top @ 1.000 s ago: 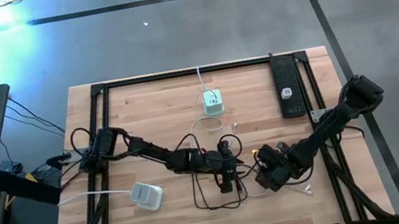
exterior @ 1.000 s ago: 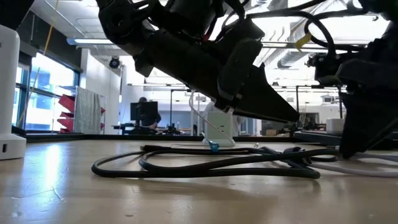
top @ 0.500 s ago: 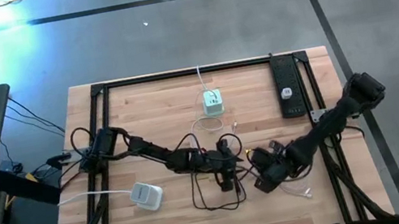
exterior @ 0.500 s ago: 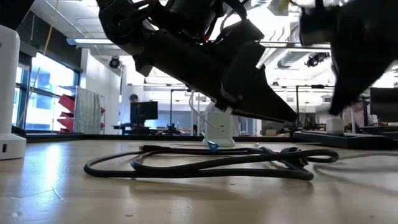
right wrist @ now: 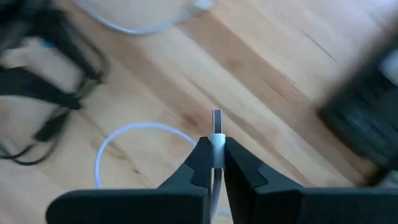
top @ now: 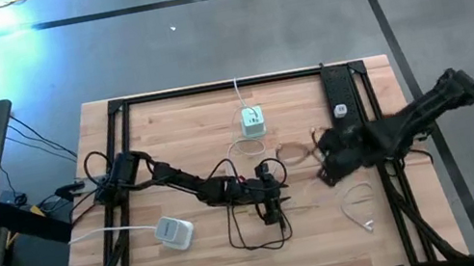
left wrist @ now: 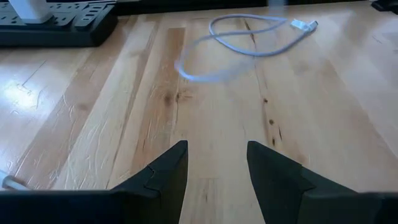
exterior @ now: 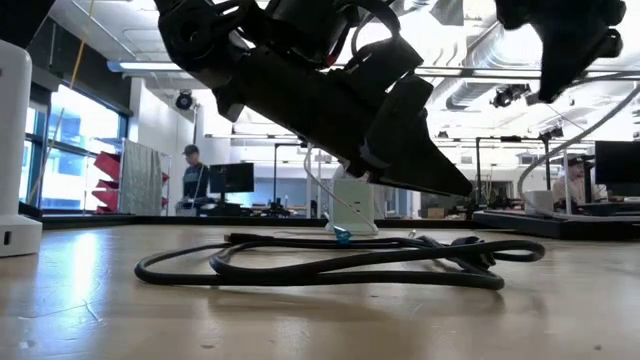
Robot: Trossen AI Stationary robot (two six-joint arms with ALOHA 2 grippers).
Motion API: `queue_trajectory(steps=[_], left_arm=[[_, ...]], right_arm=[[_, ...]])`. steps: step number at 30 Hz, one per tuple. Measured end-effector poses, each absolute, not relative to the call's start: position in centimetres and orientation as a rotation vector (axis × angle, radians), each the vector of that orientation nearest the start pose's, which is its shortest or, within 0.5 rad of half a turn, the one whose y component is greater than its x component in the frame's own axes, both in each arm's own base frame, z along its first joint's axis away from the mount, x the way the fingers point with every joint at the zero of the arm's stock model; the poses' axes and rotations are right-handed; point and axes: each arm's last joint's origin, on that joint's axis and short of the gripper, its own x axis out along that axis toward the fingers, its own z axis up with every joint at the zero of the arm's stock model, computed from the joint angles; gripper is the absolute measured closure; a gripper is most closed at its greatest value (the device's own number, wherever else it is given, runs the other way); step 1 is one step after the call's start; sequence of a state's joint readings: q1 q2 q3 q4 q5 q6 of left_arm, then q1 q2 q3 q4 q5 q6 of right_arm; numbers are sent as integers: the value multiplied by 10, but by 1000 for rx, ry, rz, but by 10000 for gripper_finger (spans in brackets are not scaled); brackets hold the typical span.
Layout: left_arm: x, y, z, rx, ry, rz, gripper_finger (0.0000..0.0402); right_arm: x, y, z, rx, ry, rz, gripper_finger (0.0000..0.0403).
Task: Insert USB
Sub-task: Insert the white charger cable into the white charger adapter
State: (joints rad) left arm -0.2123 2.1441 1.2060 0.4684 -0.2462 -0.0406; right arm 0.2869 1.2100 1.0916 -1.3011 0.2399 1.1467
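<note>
Your right gripper (right wrist: pixel 216 163) is clamped on the white USB plug (right wrist: pixel 216 132), whose metal tip pokes out past the fingertips, raised above the wood with the white cable (right wrist: pixel 118 144) looping beneath. From above, you see that gripper (top: pixel 327 174) right of centre, near the black power strip (top: pixel 339 102) by the table's (top: pixel 177 124) far right edge. Your left gripper (left wrist: pixel 214 167) rests low at the centre with its fingers apart and nothing between them, over the coiled black cable (top: pixel 252 228). The green-white charger block (top: pixel 253 122) sits farther back.
</note>
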Motion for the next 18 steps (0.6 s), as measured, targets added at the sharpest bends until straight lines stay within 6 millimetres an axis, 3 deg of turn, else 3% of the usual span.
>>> queue_trajectory(steps=[7, 13, 18], left_arm=[[433, -86, 120, 67, 457, 42, 257], [434, -87, 120, 65, 458, -1, 257], [434, -88, 120, 68, 459, -31, 257]], right_arm=[[174, -22, 290, 812, 1359, -725, 402], [164, -86, 273, 1026, 1531, -733, 402], [155, -122, 255, 1088, 1661, -722, 402]])
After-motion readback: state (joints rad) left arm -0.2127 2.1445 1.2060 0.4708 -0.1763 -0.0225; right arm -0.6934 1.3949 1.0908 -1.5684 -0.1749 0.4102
